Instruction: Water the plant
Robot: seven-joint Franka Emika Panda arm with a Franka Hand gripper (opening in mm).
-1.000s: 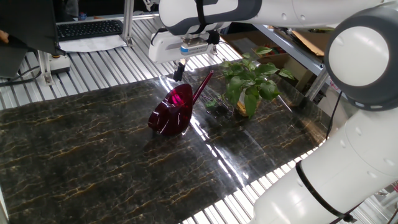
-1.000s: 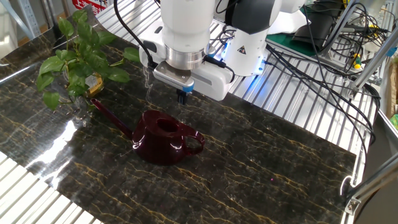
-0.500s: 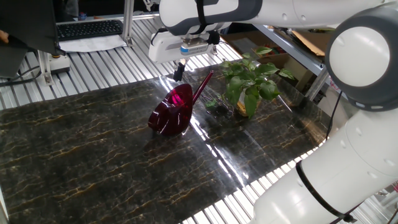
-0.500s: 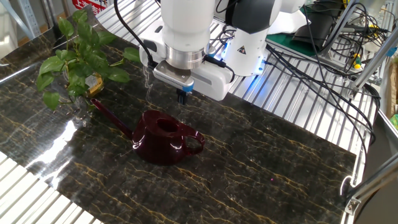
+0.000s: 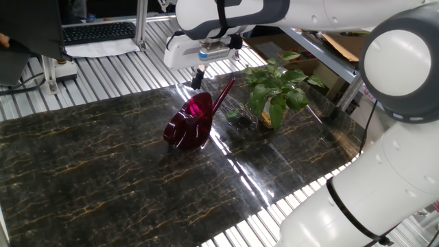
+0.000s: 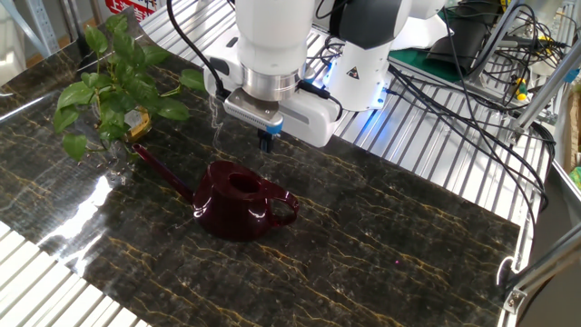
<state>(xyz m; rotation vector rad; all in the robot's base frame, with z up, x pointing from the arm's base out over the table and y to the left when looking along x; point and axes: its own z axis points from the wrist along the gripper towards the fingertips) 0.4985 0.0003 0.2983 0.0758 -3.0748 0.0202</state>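
Gripper (image 6: 266, 141) hovers above the red watering can (image 6: 241, 200), jaws shut; spout reaches toward the plant (image 6: 109, 86)

Open desk (image 6: 381, 227) lies right of the watering can (image 6: 241, 202), while its spout (image 6: 163, 173) and the plant (image 6: 109, 91) crowd the left side.

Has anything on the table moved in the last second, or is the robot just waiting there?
Nothing visibly changed. The tool hangs above the red watering can, not touching it. The can sits upright on the table, its spout pointing toward the plant. Nothing was taken hold of or let go.
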